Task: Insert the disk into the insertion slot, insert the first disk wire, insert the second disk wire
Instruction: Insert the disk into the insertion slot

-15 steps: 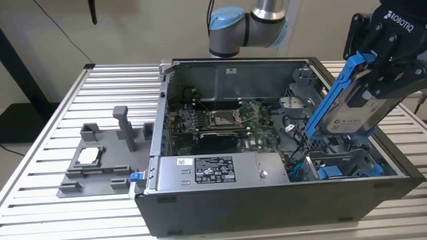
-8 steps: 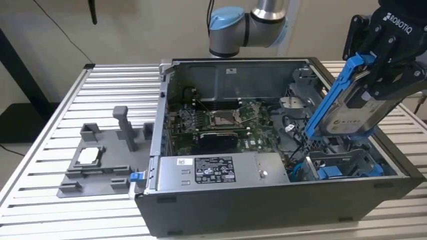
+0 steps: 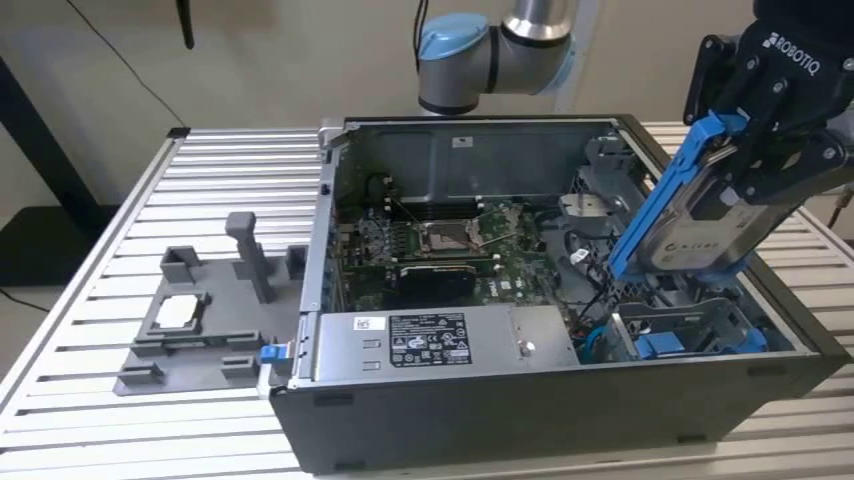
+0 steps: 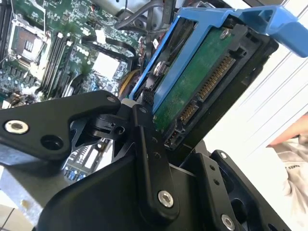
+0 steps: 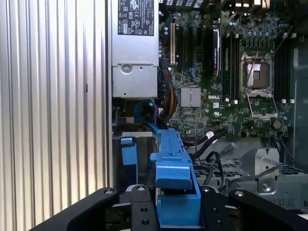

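My gripper (image 3: 763,150) is shut on the disk (image 3: 683,218), a silver-grey drive in a bright blue carrier. The disk hangs tilted, nearly on edge, over the exterior view's right end of the open computer case. Below it sits the insertion slot (image 3: 687,325), a dark-grey metal cage with blue plastic parts, and the two do not touch. In the second wrist view the disk's green circuit board (image 4: 199,84) and its connectors face the camera, with a black finger (image 4: 144,139) against its edge. The blue carrier (image 5: 173,166) hangs down from the gripper (image 5: 178,214). Blue cables (image 5: 144,113) lie near the cage; I cannot tell whether they are the disk wires.
The silver power-supply box (image 3: 427,340) fills the case's front, with the motherboard (image 3: 441,240) behind it. On the slatted table (image 3: 107,250), a grey fixture (image 3: 200,320) stands at the exterior view's left. A person's sleeve (image 4: 294,159) shows beside the case.
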Robot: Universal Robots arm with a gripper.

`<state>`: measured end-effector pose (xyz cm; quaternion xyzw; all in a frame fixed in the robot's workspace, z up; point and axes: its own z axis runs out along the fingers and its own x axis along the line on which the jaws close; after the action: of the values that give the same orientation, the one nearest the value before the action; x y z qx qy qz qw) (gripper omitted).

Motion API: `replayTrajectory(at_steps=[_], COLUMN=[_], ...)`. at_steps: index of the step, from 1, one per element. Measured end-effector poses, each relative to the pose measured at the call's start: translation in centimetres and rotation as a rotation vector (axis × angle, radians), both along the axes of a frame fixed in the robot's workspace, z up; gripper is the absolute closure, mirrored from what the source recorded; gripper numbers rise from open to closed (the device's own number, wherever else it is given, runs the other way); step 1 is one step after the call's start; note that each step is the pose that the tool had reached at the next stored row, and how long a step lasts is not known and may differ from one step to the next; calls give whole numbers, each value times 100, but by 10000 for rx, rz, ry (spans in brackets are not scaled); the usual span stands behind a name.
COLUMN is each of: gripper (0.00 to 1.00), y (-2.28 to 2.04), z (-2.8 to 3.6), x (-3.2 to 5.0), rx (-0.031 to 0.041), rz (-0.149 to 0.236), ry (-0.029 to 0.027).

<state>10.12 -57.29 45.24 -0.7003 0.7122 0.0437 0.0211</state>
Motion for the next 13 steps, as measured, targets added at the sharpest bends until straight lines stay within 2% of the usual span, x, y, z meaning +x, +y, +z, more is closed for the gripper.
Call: replayTrajectory(at_steps=[8,9,12,13], gripper=[67,67,67,67], y=[-3,-4,-15,-21], z=[-46,-51,-80,-93], x=[1,1,3,6], rx=[52,70,210,226], rz=[0,1,0,1], ry=[0,0,0,0])
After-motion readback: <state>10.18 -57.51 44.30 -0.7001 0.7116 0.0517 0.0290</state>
